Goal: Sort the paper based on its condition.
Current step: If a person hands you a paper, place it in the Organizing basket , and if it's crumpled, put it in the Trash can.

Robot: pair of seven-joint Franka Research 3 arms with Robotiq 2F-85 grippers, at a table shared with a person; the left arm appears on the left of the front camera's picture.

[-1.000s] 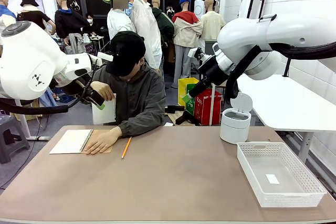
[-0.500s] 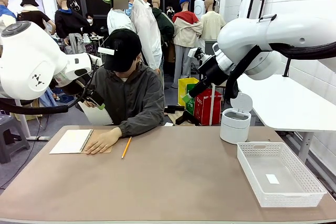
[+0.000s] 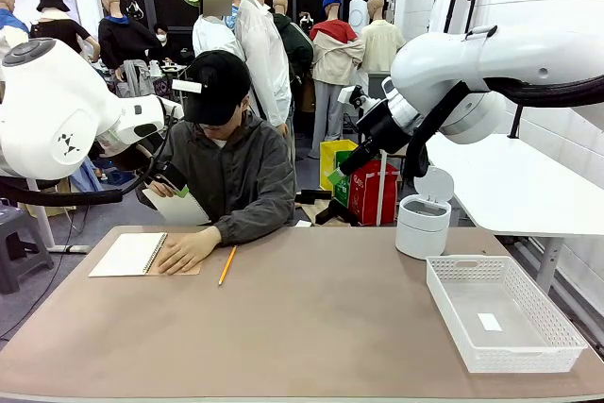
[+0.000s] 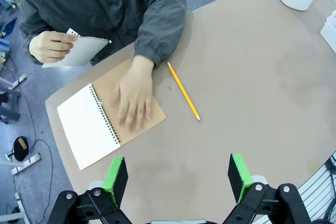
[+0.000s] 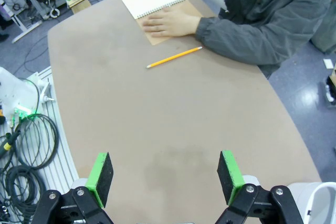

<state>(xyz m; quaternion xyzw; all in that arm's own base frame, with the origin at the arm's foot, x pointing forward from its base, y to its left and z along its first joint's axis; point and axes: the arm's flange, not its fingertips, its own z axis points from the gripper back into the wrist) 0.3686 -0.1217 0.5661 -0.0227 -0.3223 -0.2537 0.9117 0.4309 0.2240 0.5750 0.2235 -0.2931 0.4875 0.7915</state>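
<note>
The paper (image 3: 177, 208) is a loose white sheet with a torn spiral edge, held tilted in the person's raised hand behind the table's far left corner. It also appears as the paper (image 4: 79, 52) in the left wrist view. My left gripper (image 3: 176, 184) hangs high, close in front of that hand and sheet. Seen from its wrist, the left gripper (image 4: 177, 176) is open with nothing between the pads, well above the table. My right gripper (image 3: 338, 175) is raised at the back right, and the right gripper (image 5: 165, 178) is open and holds nothing.
An open spiral notebook (image 3: 132, 254) lies at the far left, with the person's other hand (image 3: 184, 252) flat on its brown cover. A yellow pencil (image 3: 226, 265) lies beside it. A white lidded bin (image 3: 422, 224) and a white basket (image 3: 500, 313) stand at the right.
The person has lowered and tilted the sheet from upright, and raised their head. Neither arm has moved.
</note>
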